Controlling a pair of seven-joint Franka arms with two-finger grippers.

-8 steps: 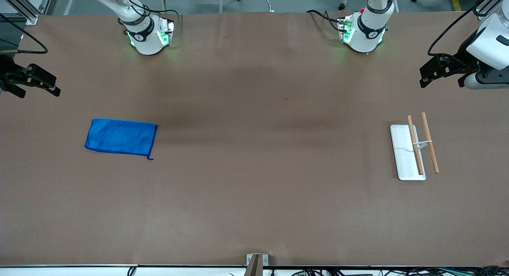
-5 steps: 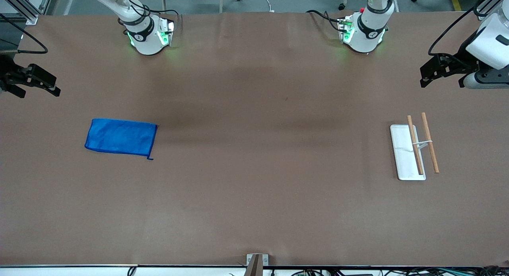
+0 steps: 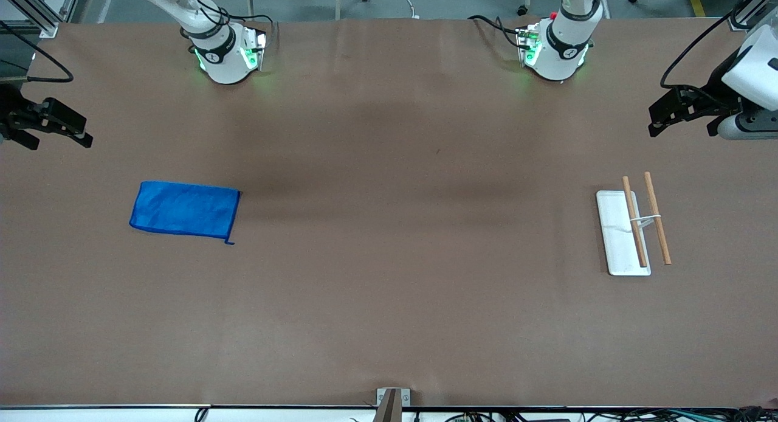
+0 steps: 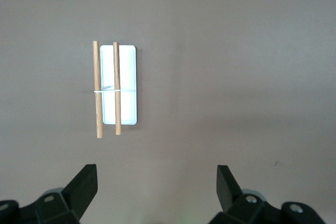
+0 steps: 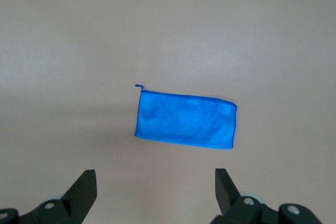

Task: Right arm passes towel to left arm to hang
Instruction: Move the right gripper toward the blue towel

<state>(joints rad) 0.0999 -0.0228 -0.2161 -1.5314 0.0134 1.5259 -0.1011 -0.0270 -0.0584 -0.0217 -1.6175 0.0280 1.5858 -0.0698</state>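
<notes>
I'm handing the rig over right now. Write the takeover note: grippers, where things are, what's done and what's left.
Right gripper: open, empty, in the air at the right arm's end of the table.
Left gripper: open, empty, in the air at the left arm's end.
Bright blue rectangular cloth towel: flat on the brown table, untouched.
White rack with two wooden rods: bare, toward the left arm's end.
Done: nothing.
Left: pick up the towel, pass it, hang it.

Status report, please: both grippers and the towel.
Right gripper open, empty, up at its table end. Left gripper open, empty, above the rack. Towel flat on table, untouched. Nothing blocking.
</notes>
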